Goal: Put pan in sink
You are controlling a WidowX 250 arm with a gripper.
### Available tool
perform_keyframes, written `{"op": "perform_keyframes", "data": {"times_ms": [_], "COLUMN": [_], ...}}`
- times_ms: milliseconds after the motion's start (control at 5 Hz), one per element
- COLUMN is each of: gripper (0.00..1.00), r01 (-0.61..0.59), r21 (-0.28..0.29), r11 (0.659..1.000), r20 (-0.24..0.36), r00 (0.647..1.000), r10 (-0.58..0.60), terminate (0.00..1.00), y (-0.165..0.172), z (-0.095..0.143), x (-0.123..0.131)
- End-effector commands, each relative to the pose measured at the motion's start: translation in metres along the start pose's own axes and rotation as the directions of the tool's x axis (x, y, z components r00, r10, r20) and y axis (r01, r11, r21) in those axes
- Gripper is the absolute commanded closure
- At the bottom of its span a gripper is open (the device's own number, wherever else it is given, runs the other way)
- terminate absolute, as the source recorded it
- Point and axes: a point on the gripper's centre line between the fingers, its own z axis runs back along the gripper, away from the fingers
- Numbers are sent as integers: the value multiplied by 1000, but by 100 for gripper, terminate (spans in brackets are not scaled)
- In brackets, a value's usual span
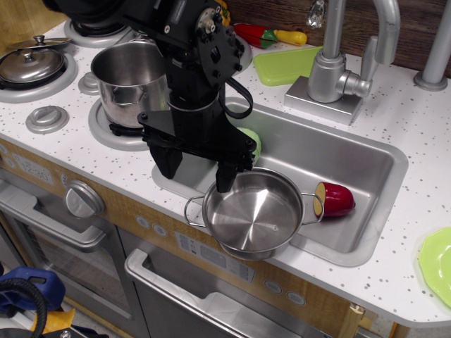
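My fingers (197, 169) stand spread, gripping nothing, just behind the pan (254, 213) at the sink (366, 169) front edge; I'd nudge it fully inside.

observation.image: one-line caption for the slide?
Gripper open above the pan, which sits at the sink's front edge beside a red toy.

End effector (199, 171) open above pan (254, 213) at the sink's (380, 169) front edge
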Motion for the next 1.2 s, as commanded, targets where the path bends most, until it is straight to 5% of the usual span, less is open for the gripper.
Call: {"op": "perform_keyframes", "data": {"times_ms": [0, 400, 1000], "gripper": [0, 0, 0], "r01": [0, 190, 247], "r21": [0, -7, -56], "r11": [1000, 982, 967], "r20": [0, 100, 123], "r00": [1000, 977, 963], "r10": [0, -188, -239], "terminate": [0, 0, 0], "y": [0, -11, 0], "z": [0, -21, -48], "x": [0, 16, 25]}}
